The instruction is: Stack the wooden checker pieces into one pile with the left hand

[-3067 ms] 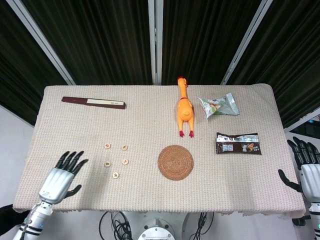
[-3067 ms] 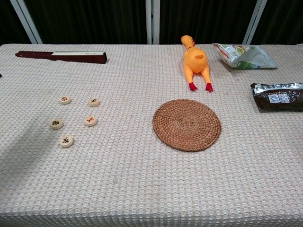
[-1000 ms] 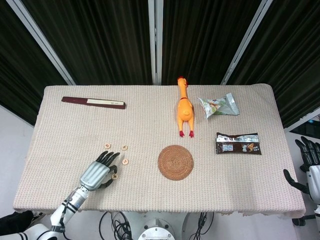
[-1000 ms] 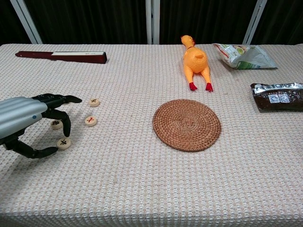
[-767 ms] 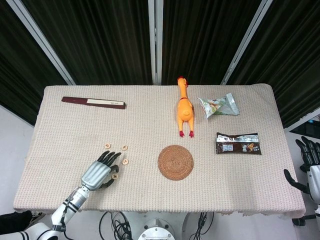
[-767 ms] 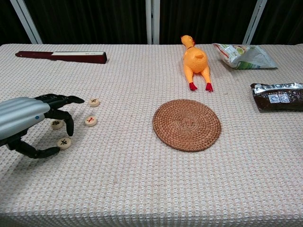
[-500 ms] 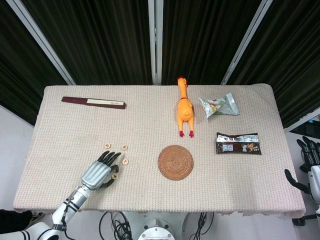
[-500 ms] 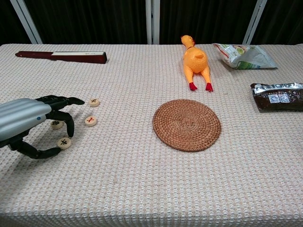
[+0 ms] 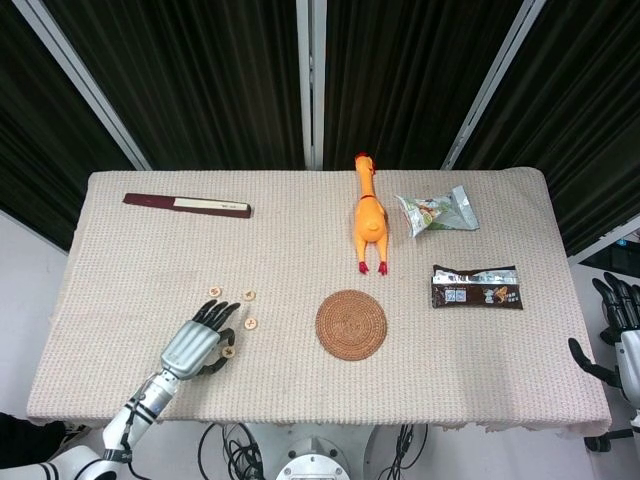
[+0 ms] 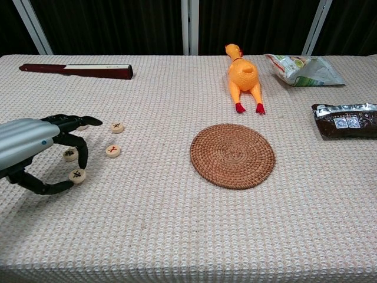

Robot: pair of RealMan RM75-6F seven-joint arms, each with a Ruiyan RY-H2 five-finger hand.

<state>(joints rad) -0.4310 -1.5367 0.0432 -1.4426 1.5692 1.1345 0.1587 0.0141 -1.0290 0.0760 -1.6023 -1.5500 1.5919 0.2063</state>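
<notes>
Several small round wooden checker pieces lie on the beige cloth at the front left. My left hand [image 10: 26, 147] [image 9: 193, 346] reaches over them from the left, palm down. Its thumb and one finger pinch the nearest piece [image 10: 77, 175] [image 9: 229, 351] low at the cloth. Another piece [image 10: 70, 154] sits under the curled fingers. Two more pieces [image 10: 112, 151] [image 10: 117, 127] lie free just to the right, and one [image 10: 82, 126] is half hidden behind the fingertips. My right hand [image 9: 616, 335] hangs off the table's right edge, fingers apart, holding nothing.
A round woven coaster [image 10: 232, 155] lies mid-table. Behind it are a yellow rubber chicken [image 10: 243, 77], a light snack bag [image 10: 303, 70] and a dark wrapper [image 10: 346, 120] at the right. A dark red flat stick [image 10: 76, 71] lies at the back left.
Over three seconds my left hand came in from the front-left corner over the pieces. Its thumb and finger closed on the nearest piece, which has shifted slightly left with the hand.
</notes>
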